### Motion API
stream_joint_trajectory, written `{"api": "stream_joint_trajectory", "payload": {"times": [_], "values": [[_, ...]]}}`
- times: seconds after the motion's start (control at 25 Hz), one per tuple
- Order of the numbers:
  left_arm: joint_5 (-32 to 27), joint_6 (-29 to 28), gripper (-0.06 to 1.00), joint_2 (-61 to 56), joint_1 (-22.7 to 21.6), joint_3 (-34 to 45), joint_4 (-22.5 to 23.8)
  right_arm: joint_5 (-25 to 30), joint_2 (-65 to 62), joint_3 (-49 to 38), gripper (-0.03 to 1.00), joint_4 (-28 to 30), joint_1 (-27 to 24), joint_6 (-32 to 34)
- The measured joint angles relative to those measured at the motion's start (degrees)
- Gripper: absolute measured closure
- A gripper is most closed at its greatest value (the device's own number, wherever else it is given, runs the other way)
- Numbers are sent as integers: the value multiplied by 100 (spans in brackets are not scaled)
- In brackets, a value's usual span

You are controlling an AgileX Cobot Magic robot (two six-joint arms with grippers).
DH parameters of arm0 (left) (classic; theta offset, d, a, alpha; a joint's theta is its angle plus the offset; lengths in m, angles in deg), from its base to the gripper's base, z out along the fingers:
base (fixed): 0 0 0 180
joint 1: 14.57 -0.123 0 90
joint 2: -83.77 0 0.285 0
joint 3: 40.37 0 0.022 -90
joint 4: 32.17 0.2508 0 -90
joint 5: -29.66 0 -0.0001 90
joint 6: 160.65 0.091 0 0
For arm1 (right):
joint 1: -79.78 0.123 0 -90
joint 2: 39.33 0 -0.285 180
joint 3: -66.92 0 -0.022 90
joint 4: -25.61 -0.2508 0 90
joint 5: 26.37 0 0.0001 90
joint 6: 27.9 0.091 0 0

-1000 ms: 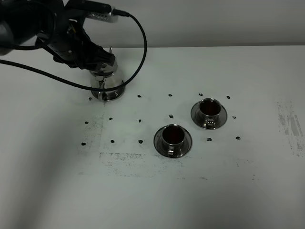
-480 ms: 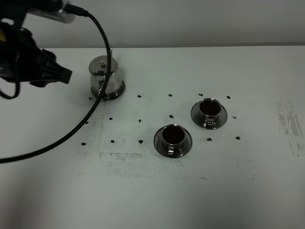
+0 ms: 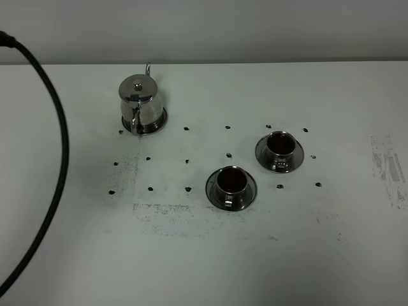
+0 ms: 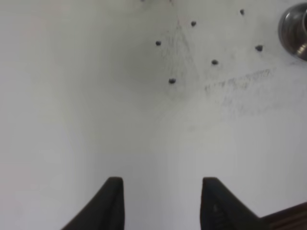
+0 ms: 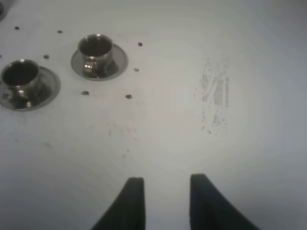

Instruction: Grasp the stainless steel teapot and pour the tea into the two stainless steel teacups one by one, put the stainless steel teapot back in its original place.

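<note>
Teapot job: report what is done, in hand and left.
Done: both teacups hold reddish-brown tea, and the teapot stands upright on the table, free of either tool. In hand: nothing; the left tool and right tool are open and empty. Left: nothing visible.

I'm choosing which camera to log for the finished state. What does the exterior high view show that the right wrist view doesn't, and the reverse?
Only the exterior high view shows the stainless steel teapot standing upright, free of any gripper, and a black cable. Only the right wrist view shows the right gripper, its fingers apart and empty. Both show the two stainless steel teacups on saucers with dark tea inside, and the white table.
</note>
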Motion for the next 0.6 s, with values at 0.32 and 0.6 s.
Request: {"api": "stream_joint_trajectory", "payload": {"times": [0.32,0.6], "values": [[0,-636,58,-1558,-416,1672,-90,0,0,0,74,0,0,0],[518,-551,58,-3229,-1419,3533,-226,0,0,0,74,0,0,0]]}}
